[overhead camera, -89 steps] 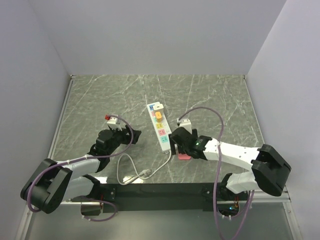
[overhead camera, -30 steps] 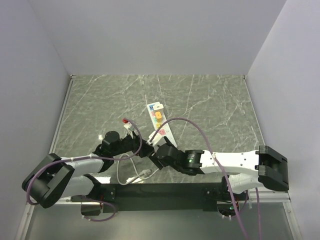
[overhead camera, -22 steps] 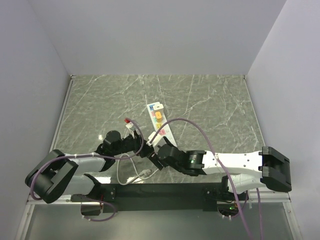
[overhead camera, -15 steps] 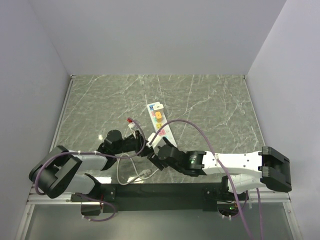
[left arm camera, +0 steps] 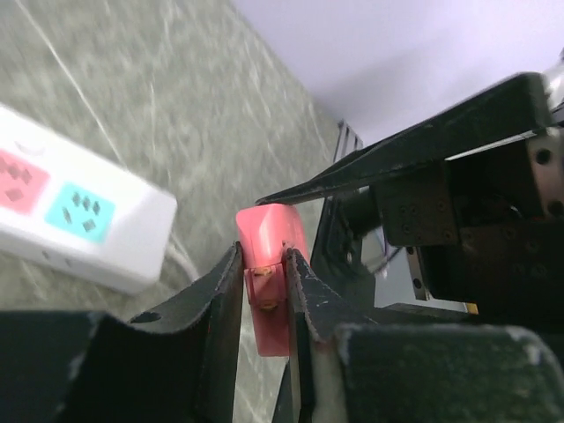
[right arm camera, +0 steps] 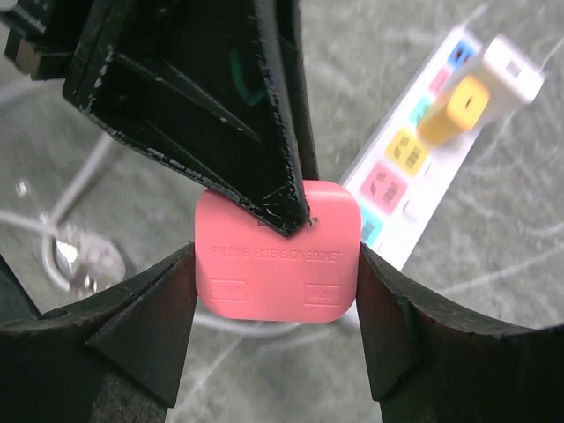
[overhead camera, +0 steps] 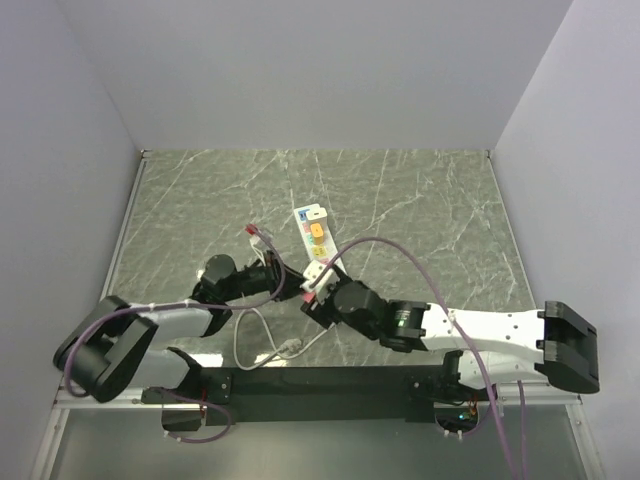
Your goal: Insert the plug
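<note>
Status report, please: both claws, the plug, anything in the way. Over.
Left claw shut on pink plug. Right claw opening around same plug, at its sides. Plug above table, not yet in power strip. No obstacle seen between them.

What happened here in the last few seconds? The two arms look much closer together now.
The right arm swung left from the near end of the power strip, carrying the pink plug, while the left arm reached right to meet it. Now the left jaws pinch the plug and the right jaws are opening around it. The strip and the loose white cable stayed put.
</note>
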Tool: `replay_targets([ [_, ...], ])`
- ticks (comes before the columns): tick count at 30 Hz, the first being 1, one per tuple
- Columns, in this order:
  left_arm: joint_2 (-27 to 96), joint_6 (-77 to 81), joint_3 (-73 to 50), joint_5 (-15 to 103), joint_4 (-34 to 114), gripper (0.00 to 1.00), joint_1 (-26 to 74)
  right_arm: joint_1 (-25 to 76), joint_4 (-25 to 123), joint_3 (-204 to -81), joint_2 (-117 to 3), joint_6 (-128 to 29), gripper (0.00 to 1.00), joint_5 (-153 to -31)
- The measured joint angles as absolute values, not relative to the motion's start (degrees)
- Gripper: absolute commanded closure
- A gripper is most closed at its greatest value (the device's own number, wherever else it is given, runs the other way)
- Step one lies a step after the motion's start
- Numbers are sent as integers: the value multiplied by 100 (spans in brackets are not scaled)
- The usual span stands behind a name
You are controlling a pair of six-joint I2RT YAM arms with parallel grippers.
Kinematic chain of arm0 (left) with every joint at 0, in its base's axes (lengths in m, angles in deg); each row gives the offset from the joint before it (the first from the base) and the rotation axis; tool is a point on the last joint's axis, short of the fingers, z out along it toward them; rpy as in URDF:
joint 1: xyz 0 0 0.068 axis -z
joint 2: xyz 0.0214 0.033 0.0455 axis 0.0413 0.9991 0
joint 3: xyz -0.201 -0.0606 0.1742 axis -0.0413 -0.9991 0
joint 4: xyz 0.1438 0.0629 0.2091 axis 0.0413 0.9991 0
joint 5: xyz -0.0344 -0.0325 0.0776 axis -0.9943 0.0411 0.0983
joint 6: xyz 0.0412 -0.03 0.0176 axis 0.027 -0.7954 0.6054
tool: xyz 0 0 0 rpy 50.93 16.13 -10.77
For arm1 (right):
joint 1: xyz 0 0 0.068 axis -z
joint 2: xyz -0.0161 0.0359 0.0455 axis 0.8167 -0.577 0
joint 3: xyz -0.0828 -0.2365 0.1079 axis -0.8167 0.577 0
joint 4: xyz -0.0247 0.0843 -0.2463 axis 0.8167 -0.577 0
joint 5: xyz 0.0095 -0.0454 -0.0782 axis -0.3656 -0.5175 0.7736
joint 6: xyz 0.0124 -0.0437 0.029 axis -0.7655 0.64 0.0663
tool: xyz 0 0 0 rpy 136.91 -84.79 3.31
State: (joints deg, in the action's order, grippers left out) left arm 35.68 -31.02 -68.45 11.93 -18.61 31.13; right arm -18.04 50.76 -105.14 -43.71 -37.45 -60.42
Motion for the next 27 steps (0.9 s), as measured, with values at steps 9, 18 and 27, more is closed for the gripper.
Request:
replay_targets([
  [9, 1697, -2814, -6450, 1993, -943, 80, 2671, -429, 6138, -10411, -3337, -3677, 23, -7662],
  [18, 1177, -2479, -6452, 2412, 58, 80, 2584, 570, 7159, -10328, -2819, -4243, 22, -8914],
  [27, 801, -2477, -6454, 2432, 85, 80, 2584, 1698, 8083, -9915, -3234, -5391, 23, -10783],
])
